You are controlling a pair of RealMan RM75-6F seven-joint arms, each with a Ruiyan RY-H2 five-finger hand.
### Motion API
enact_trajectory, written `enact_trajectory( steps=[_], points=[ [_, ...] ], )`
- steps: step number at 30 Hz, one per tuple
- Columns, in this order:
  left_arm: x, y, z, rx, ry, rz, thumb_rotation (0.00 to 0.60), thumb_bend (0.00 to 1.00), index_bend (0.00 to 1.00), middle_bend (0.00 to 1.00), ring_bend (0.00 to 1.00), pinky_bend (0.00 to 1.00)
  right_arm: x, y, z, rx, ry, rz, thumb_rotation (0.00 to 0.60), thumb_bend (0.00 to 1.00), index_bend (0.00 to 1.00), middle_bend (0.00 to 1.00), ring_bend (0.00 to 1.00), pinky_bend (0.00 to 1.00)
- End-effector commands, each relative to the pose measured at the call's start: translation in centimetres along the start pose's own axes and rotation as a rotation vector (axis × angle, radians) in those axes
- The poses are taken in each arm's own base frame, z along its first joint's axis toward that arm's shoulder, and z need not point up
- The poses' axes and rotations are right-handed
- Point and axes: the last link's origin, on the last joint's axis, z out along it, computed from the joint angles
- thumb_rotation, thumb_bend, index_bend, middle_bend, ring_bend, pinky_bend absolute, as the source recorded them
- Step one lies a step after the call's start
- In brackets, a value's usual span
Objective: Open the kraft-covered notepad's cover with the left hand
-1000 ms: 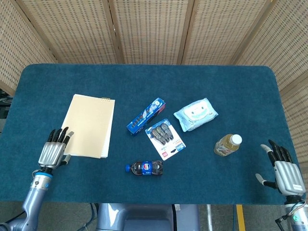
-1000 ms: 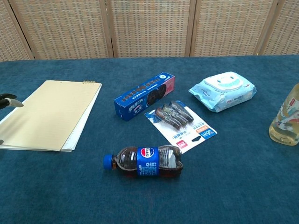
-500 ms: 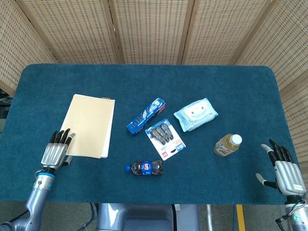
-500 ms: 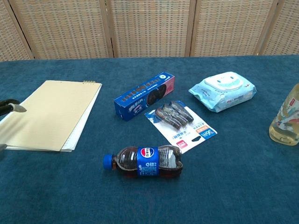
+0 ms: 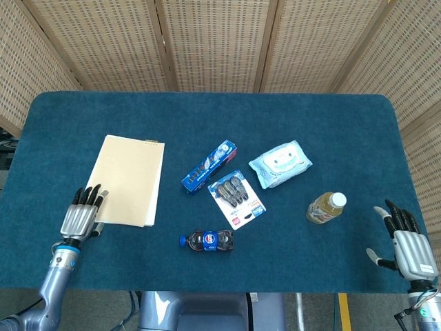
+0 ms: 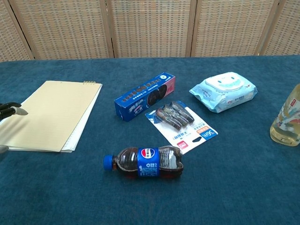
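Note:
The kraft-covered notepad point(image 5: 129, 178) lies flat and closed on the blue table, left of centre, its spiral edge at the far end; the chest view shows the notepad point(image 6: 51, 114) at the left. My left hand point(image 5: 81, 215) hovers at the pad's near left corner, fingers straight and slightly spread, holding nothing. In the chest view only its fingertips point(image 6: 13, 109) show at the left edge, over the pad's near corner. My right hand point(image 5: 405, 243) hovers open at the table's near right corner, far from the pad.
A blue cookie box point(image 5: 209, 165), a carded pack of clips point(image 5: 237, 197), a wet-wipes pack point(image 5: 280, 163), a lying cola bottle point(image 5: 209, 240) and an upright tea bottle point(image 5: 326, 207) sit right of the pad. A wicker screen point(image 5: 220, 41) stands behind.
My left hand has lowered slightly, its fingertips still at the pad's near left corner. The pad stays closed. My right hand has not moved.

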Motion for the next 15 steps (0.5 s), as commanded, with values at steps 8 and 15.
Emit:
enact_trajectory(
  steps=[8,15],
  points=[
    [-0.08,-0.04,0.46,0.009,0.001,0.005,0.6,0.36,0.09,0.0,0.0,0.0,0.01,0.0,0.0,0.0,0.0,0.0,0.6,0.26,0.11,0.0,0.0,0.0],
    [-0.25,0.01,0.73,0.01,-0.011,0.014,0.6,0.36,0.09,0.0,0.0,0.0,0.02,0.01,-0.01,0.0,0.001,0.001,0.6,0.26,0.11,0.0,0.0,0.0]
  ],
)
